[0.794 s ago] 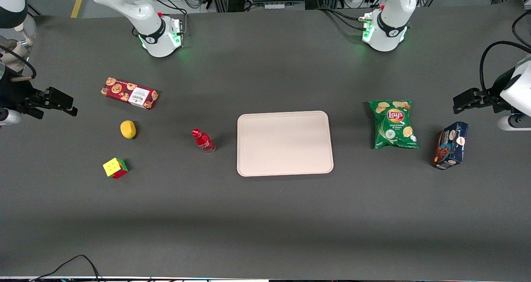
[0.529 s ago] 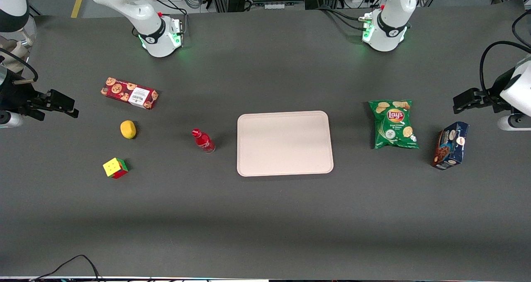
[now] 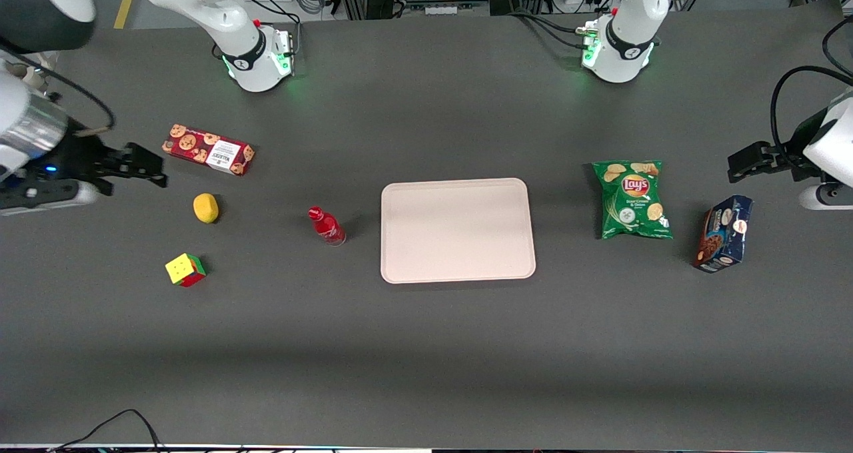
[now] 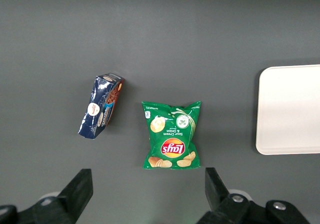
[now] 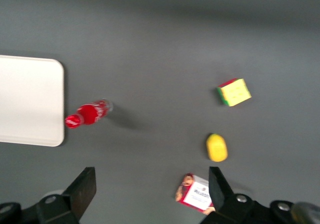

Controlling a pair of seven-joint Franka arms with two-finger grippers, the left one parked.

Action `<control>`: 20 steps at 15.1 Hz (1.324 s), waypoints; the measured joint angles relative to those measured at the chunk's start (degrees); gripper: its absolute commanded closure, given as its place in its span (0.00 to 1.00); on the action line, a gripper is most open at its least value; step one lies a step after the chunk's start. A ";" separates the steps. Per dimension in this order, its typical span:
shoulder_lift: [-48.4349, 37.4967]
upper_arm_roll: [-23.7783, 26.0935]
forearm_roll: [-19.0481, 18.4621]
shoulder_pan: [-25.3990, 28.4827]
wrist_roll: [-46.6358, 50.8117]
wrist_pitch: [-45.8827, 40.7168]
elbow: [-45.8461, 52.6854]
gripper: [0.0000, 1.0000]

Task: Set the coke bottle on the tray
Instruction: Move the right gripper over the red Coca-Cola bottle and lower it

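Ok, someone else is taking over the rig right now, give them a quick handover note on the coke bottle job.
Gripper: open, holding nothing, up above the table at the working arm's end, close to the red cookie box and well short of the bottle.
Coke bottle: standing on the table beside the tray, apart from it, untouched.
Tray: mid-table, nothing on it.
Done: only the start of the approach.
Left: bring the gripper over the bottle, grasp it, carry it across and set it on the tray. The lemon sits near the gripper's likely path.
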 measured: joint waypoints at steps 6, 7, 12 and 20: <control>4.76 11.45 0.00 0.66 15.32 2.95 -0.26 0.00; 5.31 13.01 0.00 0.72 17.14 4.75 -1.04 0.00; 5.78 17.49 0.00 0.83 21.20 19.43 -13.05 0.00; 7.94 18.11 -2.36 0.80 21.50 32.14 -24.76 0.00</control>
